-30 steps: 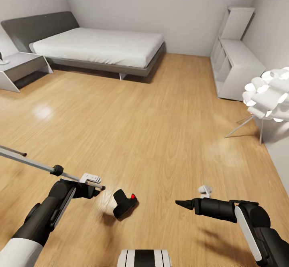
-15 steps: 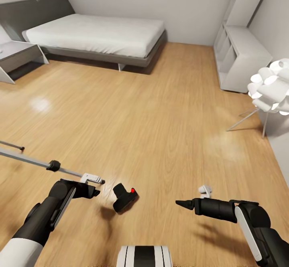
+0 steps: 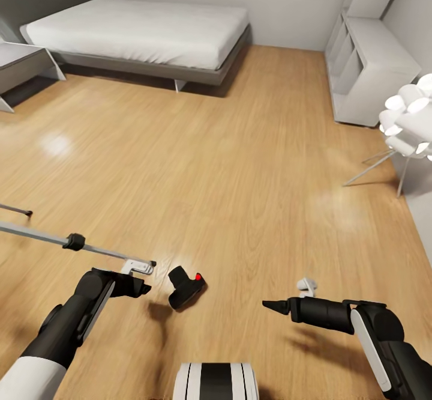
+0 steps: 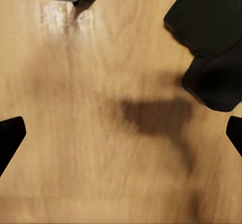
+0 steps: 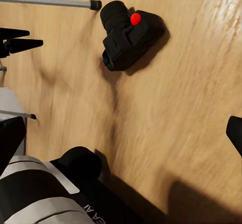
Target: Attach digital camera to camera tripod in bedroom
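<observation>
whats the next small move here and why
Probably ease the left hand toward the camera and close on it. The camera lies loose on the floor just beside that open hand, while the tripod stands nearby, so nothing can be attached until the camera is held.

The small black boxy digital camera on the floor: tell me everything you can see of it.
The small black boxy digital camera is matte black, with a stubby round lens barrel and a red round button on its top. It lies on the light wood plank floor, casting a soft shadow. No gripper touches it: the left gripper hovers just beside it, apart. The silver tripod leg's black foot ends close to its lens.
</observation>
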Tool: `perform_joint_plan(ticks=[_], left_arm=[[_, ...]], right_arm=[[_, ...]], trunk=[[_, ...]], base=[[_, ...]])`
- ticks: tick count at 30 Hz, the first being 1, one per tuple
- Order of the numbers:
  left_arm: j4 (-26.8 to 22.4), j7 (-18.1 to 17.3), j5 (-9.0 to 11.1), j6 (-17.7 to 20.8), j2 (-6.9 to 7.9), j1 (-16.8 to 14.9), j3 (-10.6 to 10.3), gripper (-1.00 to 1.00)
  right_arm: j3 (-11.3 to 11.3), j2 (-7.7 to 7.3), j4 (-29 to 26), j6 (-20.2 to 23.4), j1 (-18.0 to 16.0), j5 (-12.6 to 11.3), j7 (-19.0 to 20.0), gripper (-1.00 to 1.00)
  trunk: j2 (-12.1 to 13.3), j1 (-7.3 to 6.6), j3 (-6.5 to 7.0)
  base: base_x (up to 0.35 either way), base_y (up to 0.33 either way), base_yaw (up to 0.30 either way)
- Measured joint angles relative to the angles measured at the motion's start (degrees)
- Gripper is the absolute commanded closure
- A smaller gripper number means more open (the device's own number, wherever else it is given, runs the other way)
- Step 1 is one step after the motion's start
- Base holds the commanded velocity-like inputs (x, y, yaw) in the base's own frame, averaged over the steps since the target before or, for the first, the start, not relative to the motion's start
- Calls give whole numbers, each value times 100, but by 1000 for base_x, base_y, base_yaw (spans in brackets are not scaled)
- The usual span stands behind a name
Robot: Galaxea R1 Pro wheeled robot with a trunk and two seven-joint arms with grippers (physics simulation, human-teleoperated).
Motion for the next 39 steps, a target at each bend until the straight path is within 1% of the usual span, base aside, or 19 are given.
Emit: perform_joint_plan(ticks=[11,16,19,20,22,23,25,26,27,30,31,35,36,39], left_arm=[[0,0,0,0,-5,0,1,-100],[16,2,-3,0,-5,0,0,-100],[29,2,-4,0,-5,0,-1,-100],[35,2,-5,0,-5,0,-1,-100],[41,2,-3,0,-5,0,-1,-100],[49,2,-5,0,-5,0,-1,-100],[54,2,-4,0,-5,0,-1,-100],[57,2,-3,0,-5,0,-1,-100],[58,2,-2,0,-5,0,-1,-100],[60,2,-1,0,-5,0,-1,-100],[59,2,-1,0,-5,0,-1,-100],[56,2,-1,0,-5,0,-1,-100],[42,2,0,0,-5,0,-1,-100],[29,2,0,0,-5,0,-1,-100]], right_arm=[[8,3,10,9,0,-10,-8,-100],[7,3,0,45,0,-54,30,-100],[3,3,-19,63,0,-78,234,-100],[1,3,-24,65,0,-87,450,-100],[-1,3,-28,68,0,-88,751,-100],[-2,2,-30,70,0,-92,1081,-100],[-11,-1,-28,71,0,-80,1413,-100],[-42,-3,-26,69,0,-68,1670,-100],[-69,-3,-24,67,0,-60,1772,-100],[-187,-4,-20,65,0,-46,1969,-100],[-281,-5,-19,64,-1,-38,2046,-100],[-442,-5,-18,62,-1,-28,2139,-100],[-530,-5,-17,62,-1,-23,2184,-100],[-554,-5,-17,62,-1,-23,2197,-100]], trunk=[[-15,28,-244],[-22,41,-355],[-26,49,-421],[-27,51,-443],[-30,57,-488],[-31,59,-510],[-34,64,-554],[-35,67,-576],[-36,70,-599],[-40,77,-665],[-42,80,-687],[-47,90,-776],[-48,93,-798],[-52,100,-865]], base=[[0,0,0],[0,0,0],[0,0,0],[0,0,0],[0,0,0],[0,0,0],[0,0,0],[0,0,0],[0,0,0],[0,0,0],[0,0,0],[0,0,0],[0,0,0],[0,0,0]])
